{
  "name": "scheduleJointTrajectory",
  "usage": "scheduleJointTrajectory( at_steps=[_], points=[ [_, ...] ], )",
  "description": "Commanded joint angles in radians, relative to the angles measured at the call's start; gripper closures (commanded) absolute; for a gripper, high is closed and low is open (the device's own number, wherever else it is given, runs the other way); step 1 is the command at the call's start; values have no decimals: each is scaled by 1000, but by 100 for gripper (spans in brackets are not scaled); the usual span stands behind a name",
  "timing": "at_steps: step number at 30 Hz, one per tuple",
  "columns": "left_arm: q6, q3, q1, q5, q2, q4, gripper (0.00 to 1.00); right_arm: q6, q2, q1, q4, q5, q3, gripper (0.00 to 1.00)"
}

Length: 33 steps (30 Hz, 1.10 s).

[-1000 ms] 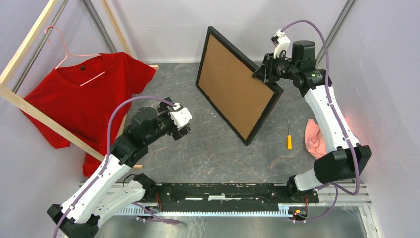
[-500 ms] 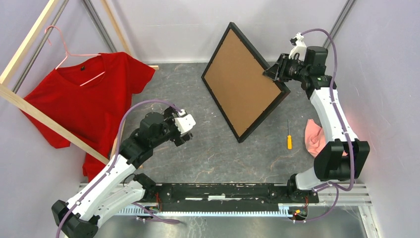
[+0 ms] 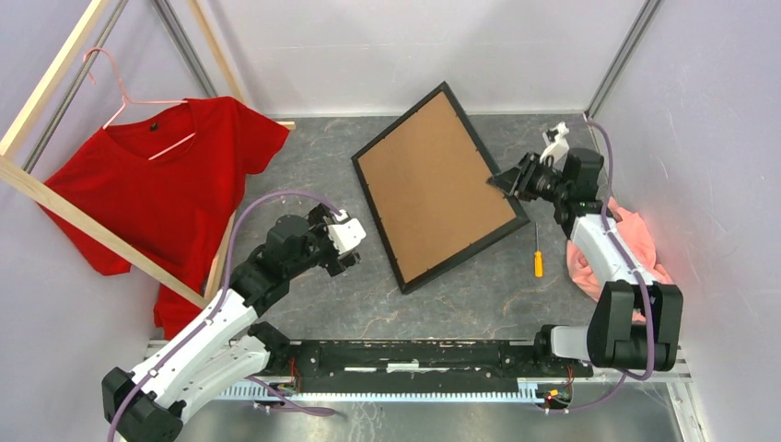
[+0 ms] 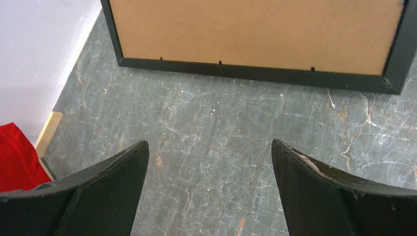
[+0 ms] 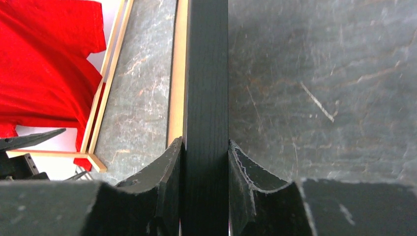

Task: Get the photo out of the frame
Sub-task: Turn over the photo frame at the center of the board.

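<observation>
The black frame (image 3: 402, 267) lies low over the table middle, back side up, so its brown backing board (image 3: 433, 189) shows. The photo is hidden. My right gripper (image 3: 505, 181) is shut on the frame's right edge; in the right wrist view both fingers (image 5: 169, 164) press the black frame (image 5: 206, 73) rail between them. My left gripper (image 3: 355, 241) hangs open to the left of the frame. In the left wrist view, bare table shows between the fingertips of my left gripper (image 4: 209, 147), and the frame (image 4: 246, 73) edge lies a little ahead.
A red T-shirt (image 3: 166, 184) hangs on a pink hanger from a pale wooden rack (image 3: 92, 230) at the left. An orange-handled screwdriver (image 3: 538, 253) lies right of the frame. A pink cloth (image 3: 635, 244) sits under the right arm. Walls close in behind and on both sides.
The right arm has swung the frame down from a steeper tilt to a gentler one, and the arm itself has dropped lower. The left gripper has moved lower.
</observation>
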Motion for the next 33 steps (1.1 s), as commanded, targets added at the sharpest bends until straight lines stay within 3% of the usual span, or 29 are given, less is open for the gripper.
scheduleJointTrajectory(
  at_steps=[1, 10, 18, 21, 27, 33],
  points=[
    [-61, -45, 5, 15, -9, 95, 0, -58, -71, -8, 318, -46, -134, 100],
    [-40, -109, 5, 33, 73, 112, 0, -14, -14, -27, 587, 27, -380, 100],
    [-54, -110, 4, 21, 163, 134, 0, -30, 38, -43, 614, 136, -458, 100],
    [-56, -119, 4, 47, 151, 134, 0, -39, 43, -43, 607, 160, -464, 86],
    [-58, -129, 5, 48, 140, 137, 0, -43, 63, -43, 624, 178, -486, 74],
    [-57, -137, 4, 70, 105, 131, 0, -29, 84, -39, 675, 186, -525, 50]
  ],
)
